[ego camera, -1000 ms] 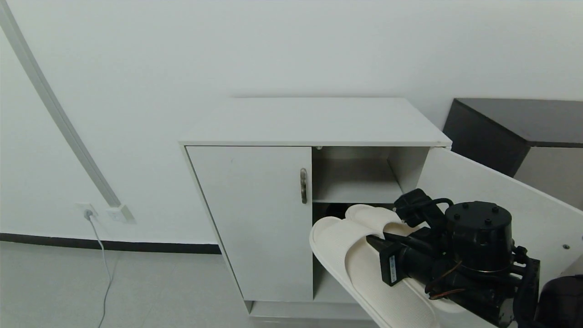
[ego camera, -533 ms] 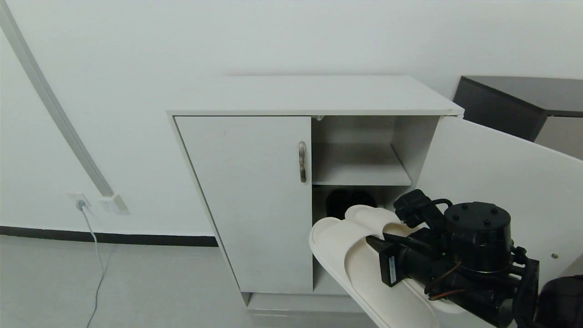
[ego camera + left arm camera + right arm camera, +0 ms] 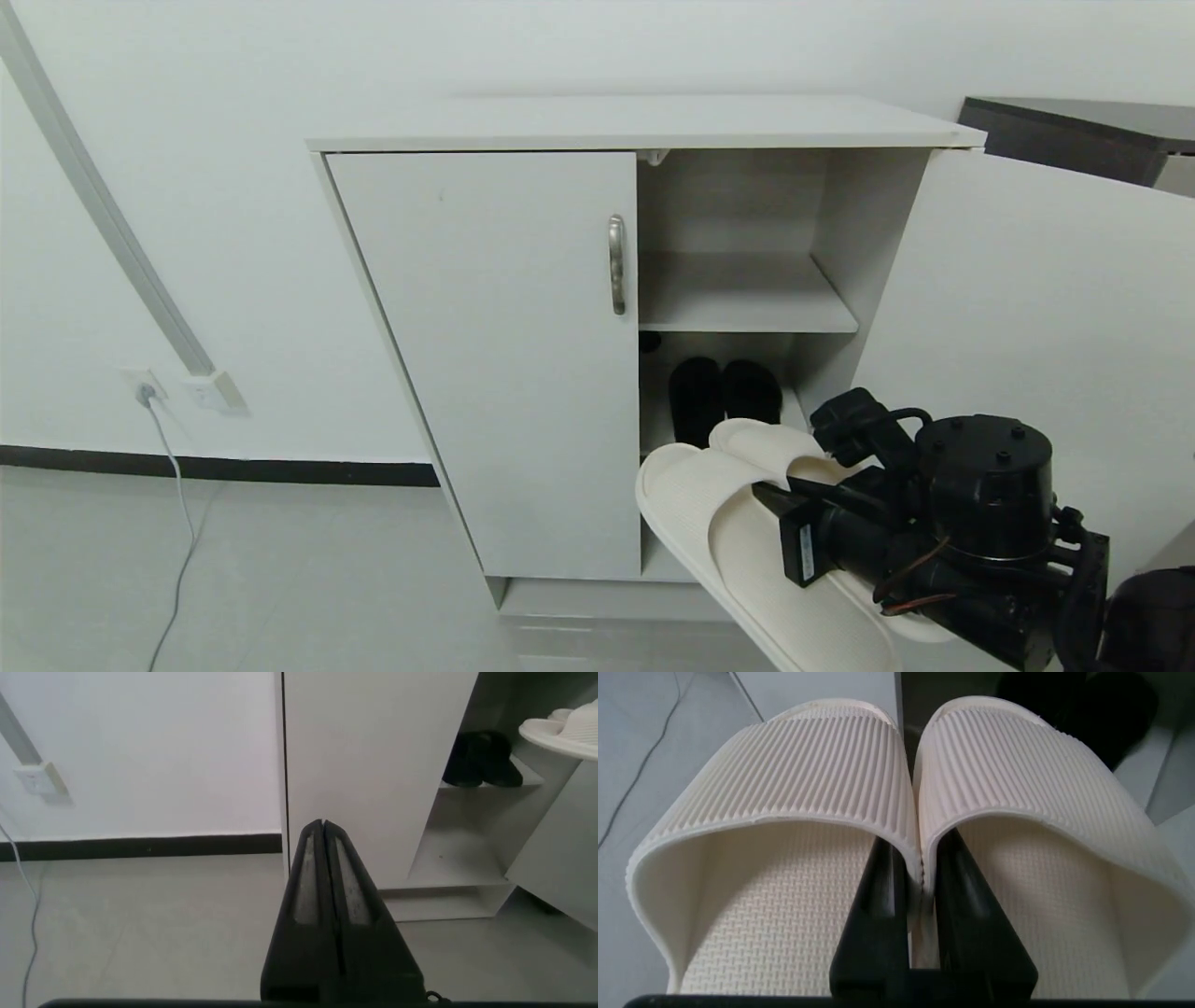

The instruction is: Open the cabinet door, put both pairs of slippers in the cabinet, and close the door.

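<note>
The white cabinet (image 3: 644, 121) has its left door (image 3: 495, 355) closed and its right door (image 3: 1027, 308) swung wide open. A black pair of slippers (image 3: 724, 397) rests on the middle shelf inside, under a bare upper shelf (image 3: 738, 303). My right gripper (image 3: 789, 493) is shut on the inner edges of a cream-white pair of slippers (image 3: 738, 532), held side by side in front of the opening, toes toward the cabinet. The right wrist view shows the fingers (image 3: 887, 896) pinching both slippers (image 3: 822, 793) together. My left gripper (image 3: 323, 835) hangs shut and holds nothing, in front of the cabinet's closed left door.
A wall socket with a hanging cable (image 3: 140, 387) and a slanted grey conduit (image 3: 93, 196) are on the wall at left. A dark cabinet (image 3: 1074, 117) stands behind the open door. Bare grey floor (image 3: 233, 579) lies left of the cabinet.
The head camera has sunk lower, so the cabinet sits higher in the picture and the black slippers inside have come into sight. The right gripper still holds the white pair.
</note>
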Tool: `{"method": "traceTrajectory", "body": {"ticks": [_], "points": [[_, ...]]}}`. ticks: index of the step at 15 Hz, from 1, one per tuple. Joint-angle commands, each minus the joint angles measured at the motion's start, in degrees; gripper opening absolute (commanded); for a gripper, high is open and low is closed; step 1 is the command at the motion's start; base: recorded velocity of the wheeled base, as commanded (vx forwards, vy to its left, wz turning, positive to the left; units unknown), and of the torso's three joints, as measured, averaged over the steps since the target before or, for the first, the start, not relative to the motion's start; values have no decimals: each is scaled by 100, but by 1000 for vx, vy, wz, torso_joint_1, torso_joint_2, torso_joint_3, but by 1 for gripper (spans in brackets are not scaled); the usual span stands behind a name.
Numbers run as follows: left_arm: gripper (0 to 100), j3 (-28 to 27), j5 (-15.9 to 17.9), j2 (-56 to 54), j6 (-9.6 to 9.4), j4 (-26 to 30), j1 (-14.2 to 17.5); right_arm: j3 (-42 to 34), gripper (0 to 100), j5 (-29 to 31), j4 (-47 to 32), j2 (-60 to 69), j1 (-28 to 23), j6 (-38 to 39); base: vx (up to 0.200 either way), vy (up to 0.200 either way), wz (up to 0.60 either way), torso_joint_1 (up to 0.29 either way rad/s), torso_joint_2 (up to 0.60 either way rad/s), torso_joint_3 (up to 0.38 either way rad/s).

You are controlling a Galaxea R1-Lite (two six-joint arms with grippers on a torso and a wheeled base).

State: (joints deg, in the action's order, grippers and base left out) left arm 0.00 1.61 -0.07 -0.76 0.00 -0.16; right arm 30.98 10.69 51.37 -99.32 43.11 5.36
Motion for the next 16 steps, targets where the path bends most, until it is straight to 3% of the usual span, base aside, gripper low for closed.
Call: {"method": "traceTrajectory", "body": {"ticks": [1, 16], "points": [[0, 0, -3, 7, 5, 0, -2, -30, 0, -6, -4, 0, 5, -53, 0, 0, 0, 2, 388, 388], [0, 0, -3, 7, 5, 0, -2, -65, 0, 3, 330, -141, 137, -106, 0, 0, -80, 1, 32, 32]]}}
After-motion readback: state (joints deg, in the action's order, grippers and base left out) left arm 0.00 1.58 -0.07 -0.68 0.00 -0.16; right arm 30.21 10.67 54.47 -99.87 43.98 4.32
